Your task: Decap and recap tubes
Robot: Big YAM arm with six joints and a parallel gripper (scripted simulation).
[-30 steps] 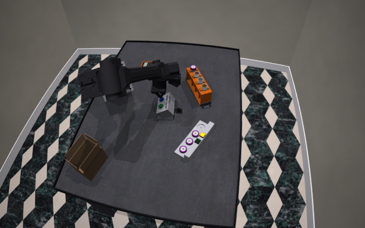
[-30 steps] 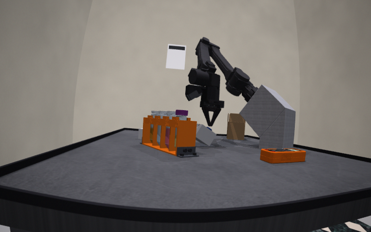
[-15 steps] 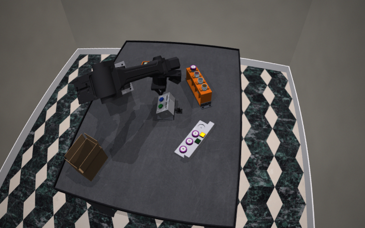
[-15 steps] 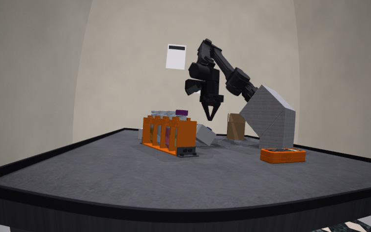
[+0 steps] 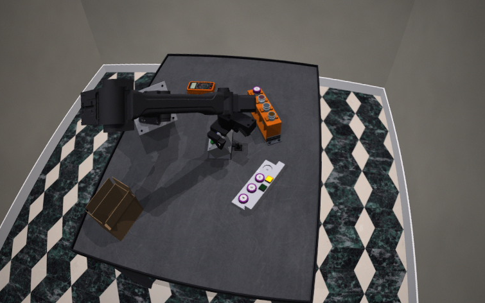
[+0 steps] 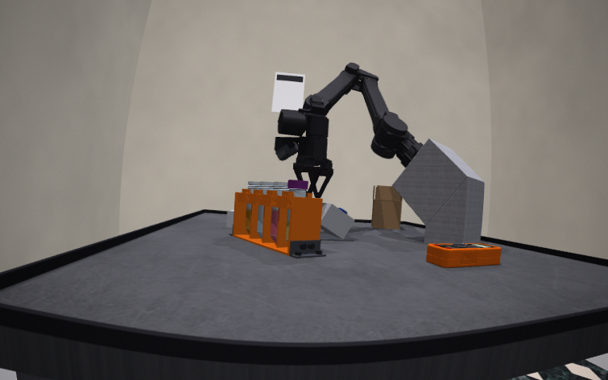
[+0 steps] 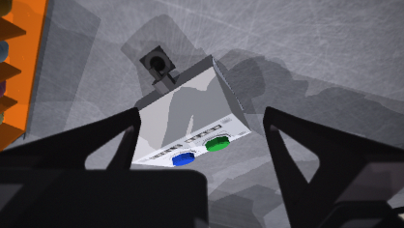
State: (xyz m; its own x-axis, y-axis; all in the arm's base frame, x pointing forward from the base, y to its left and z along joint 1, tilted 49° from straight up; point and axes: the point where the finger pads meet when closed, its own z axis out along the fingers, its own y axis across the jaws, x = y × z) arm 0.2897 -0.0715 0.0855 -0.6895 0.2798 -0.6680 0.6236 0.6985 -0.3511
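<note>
Three purple caps sit in the cap tray [image 5: 279, 168], amber lamp [image 5: 268, 179] lit.
Tube 1's cap [image 5: 255, 89] remains on the orange decapping station [image 5: 273, 128]. The pincer [image 7: 202, 127], spread wide and holding nothing, hangs over the key housing [image 7: 193, 108]; only the wrist view shows the blue key [image 7: 183, 159] and green key [image 7: 216, 143].

top high overhead, exterior low at table edge, wrist close downward; shared key housing [image 7: 193, 116].

1. Three purple caps [image 5: 251, 187] sit in the tray [image 5: 279, 165]; its amber lamp [image 5: 268, 179] glows.
2. One capped tube [image 5: 256, 89] and three open ones stand in the orange station [image 5: 273, 128].
3. The arm [image 5: 176, 101] reaches over the key housing.
</note>
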